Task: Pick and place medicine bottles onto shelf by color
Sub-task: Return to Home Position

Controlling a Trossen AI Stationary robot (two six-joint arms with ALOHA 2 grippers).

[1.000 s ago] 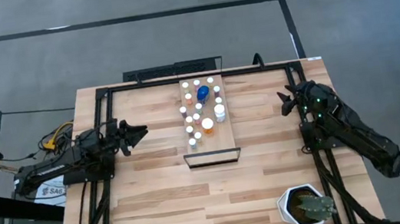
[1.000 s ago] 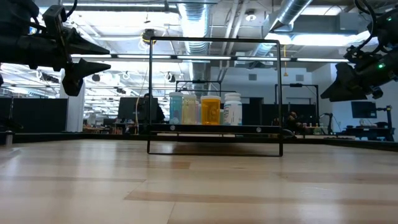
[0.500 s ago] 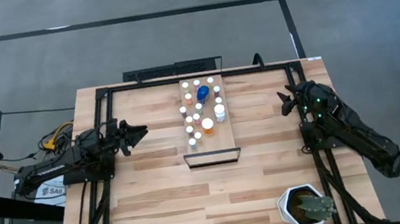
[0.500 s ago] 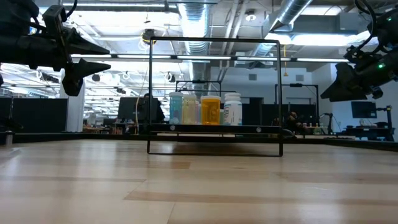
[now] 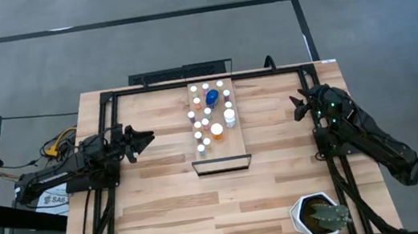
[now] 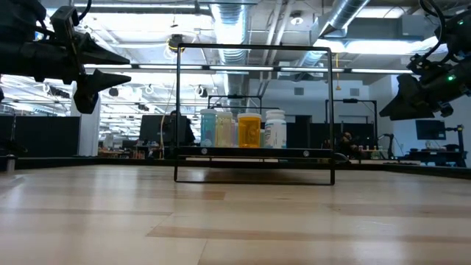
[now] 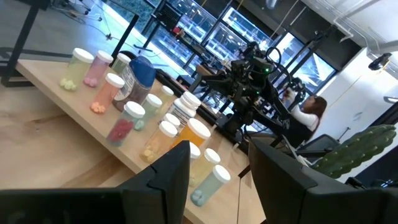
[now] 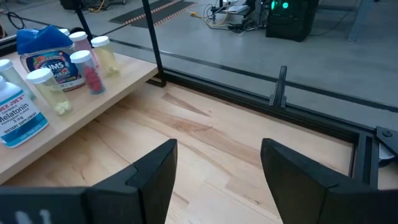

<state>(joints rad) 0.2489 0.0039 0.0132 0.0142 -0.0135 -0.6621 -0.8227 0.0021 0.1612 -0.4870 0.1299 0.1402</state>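
Nothing has moved in the last second. My left claw [image 5: 147, 135] and right claw [image 5: 298, 105] hang at the counter's [image 5: 173, 211] sides, both spread and empty. The bottles [image 5: 211, 117] stand on the shelf [image 5: 221, 149], so I judge the sorting finished.

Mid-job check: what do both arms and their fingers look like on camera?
Both arms are black, jointed and bulky. The left arm has orange-yellow cables and a white label by its base; the right arm shows green lights near its wrist. The left gripper and right gripper have dark, flat, tapering fingers.
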